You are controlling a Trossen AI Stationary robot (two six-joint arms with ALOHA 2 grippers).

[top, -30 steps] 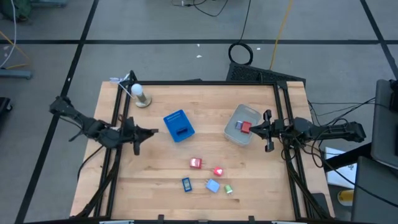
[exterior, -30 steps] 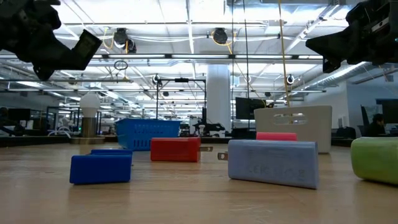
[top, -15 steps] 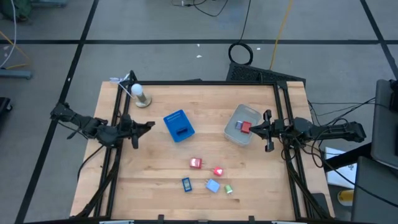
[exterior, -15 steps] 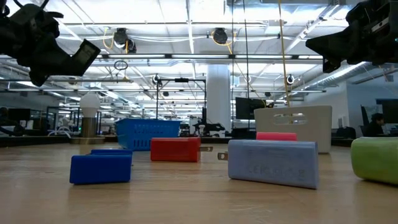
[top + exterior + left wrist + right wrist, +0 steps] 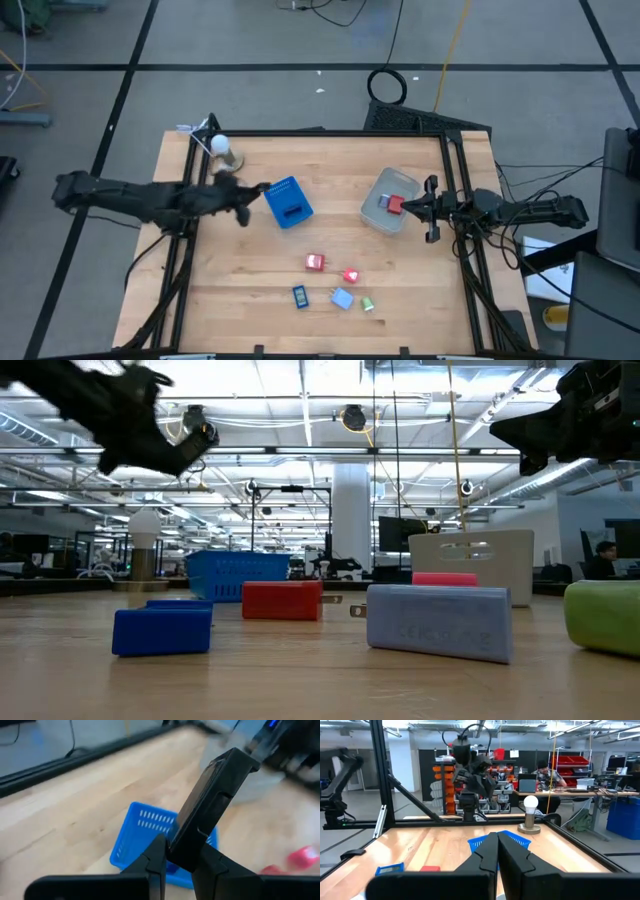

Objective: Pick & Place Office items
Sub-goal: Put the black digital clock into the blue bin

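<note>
The left gripper (image 5: 262,190) hangs above the worktop (image 5: 250,270) just beside the blue tray (image 5: 288,202), its fingers (image 5: 155,857) drawn narrow around a long black piece (image 5: 212,805) that stands up between them in the left wrist view. The step in hand looks like setting this piece into a container; to do it well the arm should centre over the tray's open top, come down until the piece sits inside the walls, and only then part the fingers, so the piece does not tip over the low rim. The right gripper (image 5: 418,207) waits at the edge of the clear tub (image 5: 372,210), its fingers pressed together and holding nothing. Of the containers, the tub holds at least one red piece (image 5: 392,205); what else lies in it I cannot tell. The blue tray seems to have something dark on its floor, too small to make out. The remaining office items lie loose on the worktop near its front edge, well apart from both grippers: a red block (image 5: 315,262), a second red piece (image 5: 350,275), a light blue block (image 5: 342,298), a dark blue block (image 5: 300,295) and a green piece (image 5: 367,304).
</note>
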